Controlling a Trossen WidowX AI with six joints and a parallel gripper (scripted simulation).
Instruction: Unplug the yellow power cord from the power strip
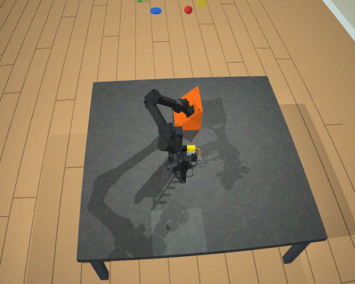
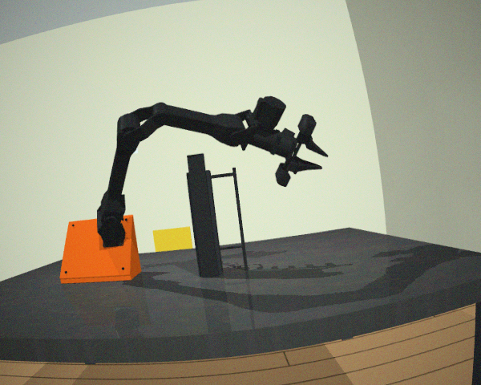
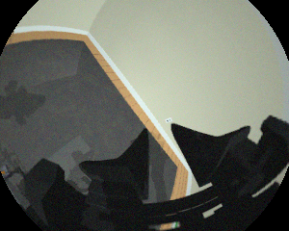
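Note:
The yellow plug (image 1: 190, 148) shows beside the arm in the top view, next to a black cylindrical part, with a thin orange cord (image 1: 199, 152) curving from it. I cannot tell whether the plug sits in a socket. A tall dark upright body (image 2: 205, 224), apparently the power strip, stands in the exterior view with a thin black rod beside it. The arm largely hides it in the top view. My gripper (image 2: 324, 162) (image 3: 159, 127) is partly open, with nothing between its fingertips. It hangs above the table, forward of the upright body and apart from it.
The orange base block (image 1: 188, 122) (image 2: 95, 253) stands at the back of the dark table (image 1: 248, 198) (image 2: 46, 306). A thin rod frame (image 2: 239, 215) stands close to the upright body. A yellow block (image 2: 172, 239) shows behind the table edge. A red ball (image 1: 188, 9) and blue disc (image 1: 155, 10) lie on the floor.

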